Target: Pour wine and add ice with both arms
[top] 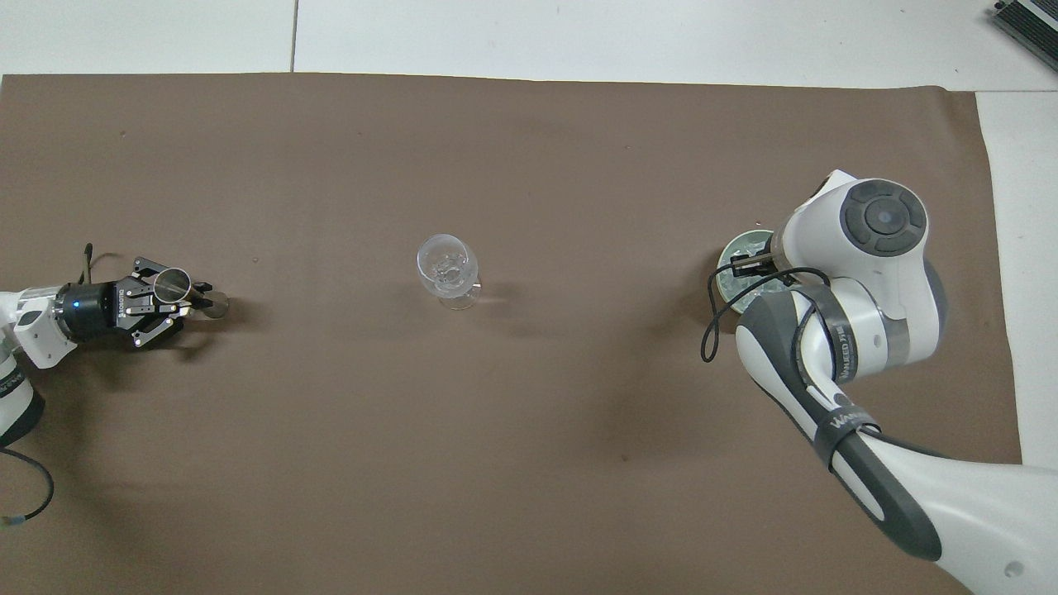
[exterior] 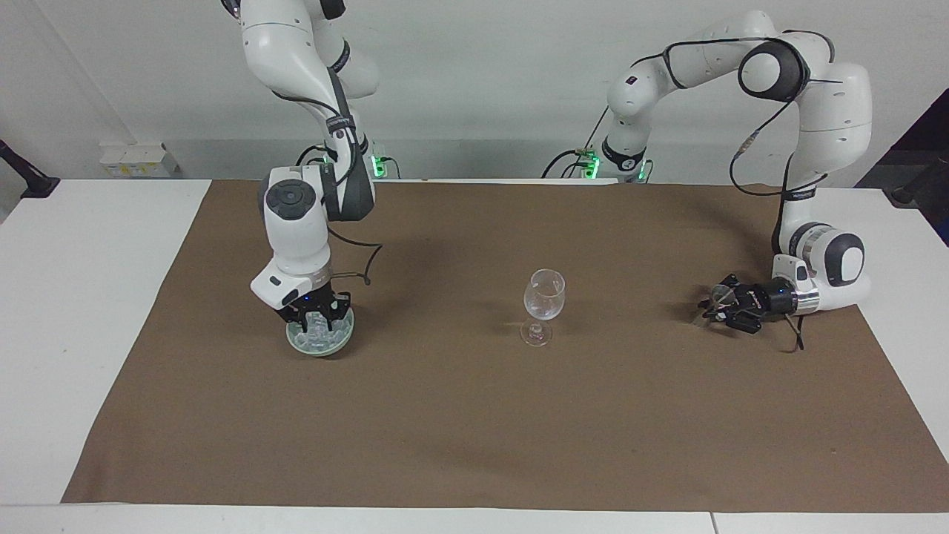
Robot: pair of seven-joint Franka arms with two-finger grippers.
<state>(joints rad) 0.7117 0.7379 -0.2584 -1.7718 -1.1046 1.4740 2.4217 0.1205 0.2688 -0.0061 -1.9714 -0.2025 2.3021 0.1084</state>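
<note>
The ice [exterior: 320, 338] is heaped in a pale green bowl [exterior: 296, 345] at the left of the facing view, about mid-height, toward the right arm's end of the bench [exterior: 89, 297]. In the overhead view the same bowl [top: 731, 248] is seen at the right, mostly covered by the right arm's wrist.

The right tool [exterior: 315, 320] is pointed straight down into the bowl, and its tips are set among the cubes. It is about half open and closing; whether a cube is gripped cannot be told. In the overhead view only a small part of this tool [top: 749, 266] shows at the edge of the wrist.

A clear stemmed wine glass [exterior: 544, 295] stands upright near the centre of both views, on the brown cloth [exterior: 474, 415] that covers most of the bench. It is well apart from both tools.

The left tool [exterior: 715, 305] is held low over the cloth at the right of the facing view (at the left edge of the overhead view [top: 194, 297]), and is turned on its side toward the wine glass. It is closed on a small cup [top: 171, 283], which is held upright, its mouth showing from above.
</note>
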